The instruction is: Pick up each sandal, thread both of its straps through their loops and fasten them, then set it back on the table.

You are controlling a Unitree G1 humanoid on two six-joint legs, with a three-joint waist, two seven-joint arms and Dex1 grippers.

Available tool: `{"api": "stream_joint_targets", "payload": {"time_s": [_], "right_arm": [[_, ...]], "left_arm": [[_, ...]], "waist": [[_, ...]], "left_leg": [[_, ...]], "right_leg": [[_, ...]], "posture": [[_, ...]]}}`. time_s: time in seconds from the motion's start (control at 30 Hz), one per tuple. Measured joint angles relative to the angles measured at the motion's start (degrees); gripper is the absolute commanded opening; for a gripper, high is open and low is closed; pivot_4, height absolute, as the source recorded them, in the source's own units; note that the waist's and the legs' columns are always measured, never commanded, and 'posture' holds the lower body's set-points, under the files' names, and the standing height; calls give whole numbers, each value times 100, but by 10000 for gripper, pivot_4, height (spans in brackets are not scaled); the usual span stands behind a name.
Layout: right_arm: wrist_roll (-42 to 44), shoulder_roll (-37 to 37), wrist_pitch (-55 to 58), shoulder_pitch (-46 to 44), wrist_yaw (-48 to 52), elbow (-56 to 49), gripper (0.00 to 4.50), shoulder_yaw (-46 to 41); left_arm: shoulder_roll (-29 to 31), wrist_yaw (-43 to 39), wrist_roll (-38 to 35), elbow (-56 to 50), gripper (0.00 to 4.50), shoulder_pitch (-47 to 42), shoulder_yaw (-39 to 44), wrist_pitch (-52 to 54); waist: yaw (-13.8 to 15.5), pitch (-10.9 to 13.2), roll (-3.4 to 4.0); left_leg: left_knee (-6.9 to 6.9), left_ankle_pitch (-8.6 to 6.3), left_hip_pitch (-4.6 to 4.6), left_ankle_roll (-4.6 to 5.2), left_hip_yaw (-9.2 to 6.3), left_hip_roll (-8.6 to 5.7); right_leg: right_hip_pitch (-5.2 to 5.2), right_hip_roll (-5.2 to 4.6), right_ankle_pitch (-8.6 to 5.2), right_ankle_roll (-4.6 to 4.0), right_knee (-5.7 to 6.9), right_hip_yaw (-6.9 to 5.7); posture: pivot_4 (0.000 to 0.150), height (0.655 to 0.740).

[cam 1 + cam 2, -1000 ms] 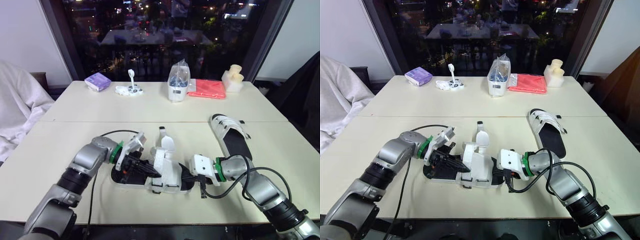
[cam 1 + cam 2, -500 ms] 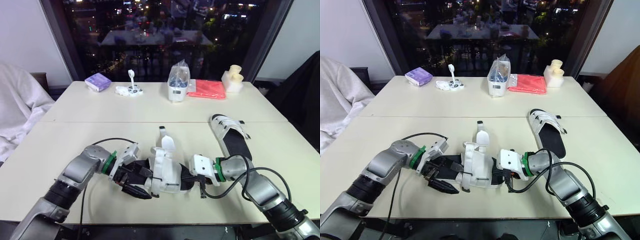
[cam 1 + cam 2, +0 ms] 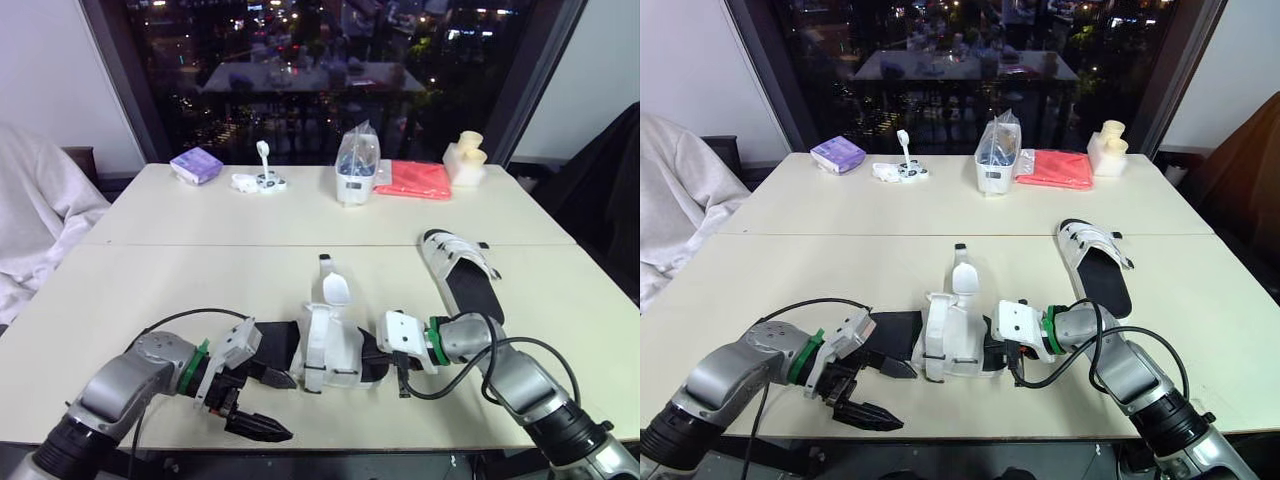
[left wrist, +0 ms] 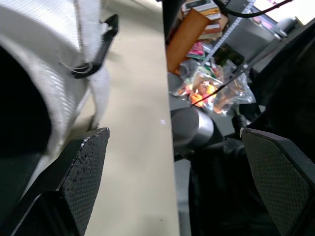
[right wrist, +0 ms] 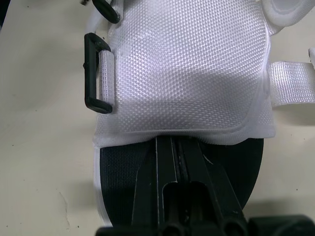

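Note:
A sandal (image 3: 325,348) with a black sole and white upper lies flat near the table's front edge, one white strap (image 3: 336,289) pointing away from me. My left gripper (image 3: 266,403) stands open at the near side of the sandal's heel end, overlapping it in view. In the left wrist view its wide-spread fingers (image 4: 81,182) frame the table's edge, with the white upper (image 4: 44,73) and a black loop (image 4: 96,61) at upper left. My right gripper (image 5: 177,162) is shut, its fingers lying on the black insole and tucked under the white upper (image 5: 187,73). A second sandal (image 3: 465,272) lies at the right.
At the far table edge sit a purple pack (image 3: 195,162), small white items (image 3: 258,180), a bagged white container (image 3: 357,166), a red cloth (image 3: 414,177) and a cream object (image 3: 466,156). White fabric (image 3: 35,215) lies off the left side.
My left gripper has let go of the sandal, opened wide and drawn back toward the front edge. The sandal now lies flatter. The right gripper has stayed put.

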Motion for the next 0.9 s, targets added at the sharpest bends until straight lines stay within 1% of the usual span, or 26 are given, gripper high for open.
{"api": "stream_joint_targets", "payload": {"time_s": [0.13,0.3,0.5,0.57,0.63,0.67,0.7,0.73,0.77,0.8,0.83,0.9], "right_arm": [[-1,-4,3,1,0,0,0,-2],[-2,-13,8,3,4,-1,0,-7],[-2,-20,19,4,15,-1,0,-18],[-2,-20,20,4,18,-1,0,-17],[-2,-18,21,-1,21,-1,0,-16],[-2,-17,20,-4,25,-1,0,-12],[-1,-13,20,-7,25,-2,0,-8],[-1,-11,19,-8,26,-4,0,-6],[0,-11,19,-8,26,-5,0,-4],[1,-11,19,-8,27,-6,0,-4],[1,-11,19,-9,34,-6,0,-4],[1,-11,20,-12,37,-5,0,-4]], "left_arm": [[-245,248,171,57,44398,1,-65,-272],[-351,360,262,86,44398,29,-82,-386],[-688,552,345,89,44398,141,-331,-426],[-734,568,383,122,38997,130,-396,-454],[-833,612,422,244,31603,98,-456,-511],[-867,636,441,289,25933,84,-470,-520],[-905,667,462,348,21418,70,-486,-535],[-915,686,479,381,15646,64,-498,-546],[-917,700,499,412,11295,63,-499,-557],[-917,704,503,439,4922,62,-499,-564],[-917,705,504,447,466,62,-499,-574],[-899,694,518,478,466,67,-503,-635]], "waist": [[0,0,-1],[-1,0,0],[5,0,0],[4,0,0],[2,0,0],[2,0,0],[2,0,0],[2,0,0],[1,0,0],[1,0,0],[1,0,0],[1,0,0]], "left_leg": [[0,0,0,0,0,0],[0,0,0,0,0,0],[0,0,1,0,-1,0],[0,0,1,0,-1,0],[0,0,0,0,-1,0],[0,0,0,0,-1,0],[-1,0,0,-1,-1,0],[-3,0,0,0,-1,0],[-5,0,0,-1,0,0],[-6,0,0,-1,0,0],[-7,0,0,-1,-1,0],[-7,0,0,-1,0,0]], "right_leg": [[2,0,0,-1,-2,0],[3,0,-1,-1,-5,0],[4,0,-1,-2,-7,0],[4,0,-1,-2,-8,0],[4,0,-1,-2,-9,0],[3,0,-1,-2,-9,0],[2,0,-1,-2,-9,0],[1,0,-1,-2,-10,0],[1,0,-1,-2,-11,0],[1,0,-1,-2,-12,0],[1,0,-1,-2,-13,0],[1,0,-1,-2,-14,0]], "posture": [[1500,7400],[1500,7400],[1500,7400],[1500,7400],[1500,7400],[1500,7400],[1500,7400],[1500,7400],[1500,7400],[1500,7400],[1500,7400],[1500,7400]]}}
